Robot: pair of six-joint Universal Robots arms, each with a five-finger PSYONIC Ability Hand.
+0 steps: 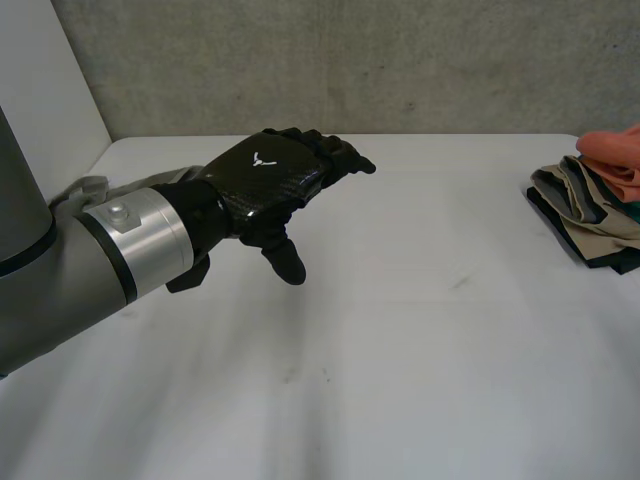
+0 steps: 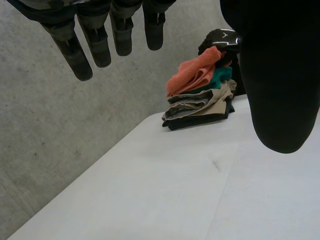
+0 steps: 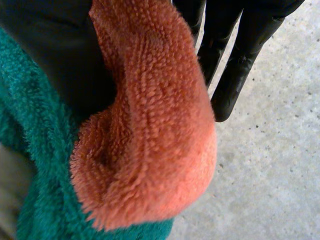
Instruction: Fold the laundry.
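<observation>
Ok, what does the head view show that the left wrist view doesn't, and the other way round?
Head view: the back of the left hand and its grey arm, above the table. Left wrist view: the right hand at the orange cloth topping the laundry pile. Both: the pile, table, concrete wall and the open left hand.

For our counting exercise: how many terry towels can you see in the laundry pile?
2: an orange towel on top, a teal towel beneath it; others may be hidden.
</observation>
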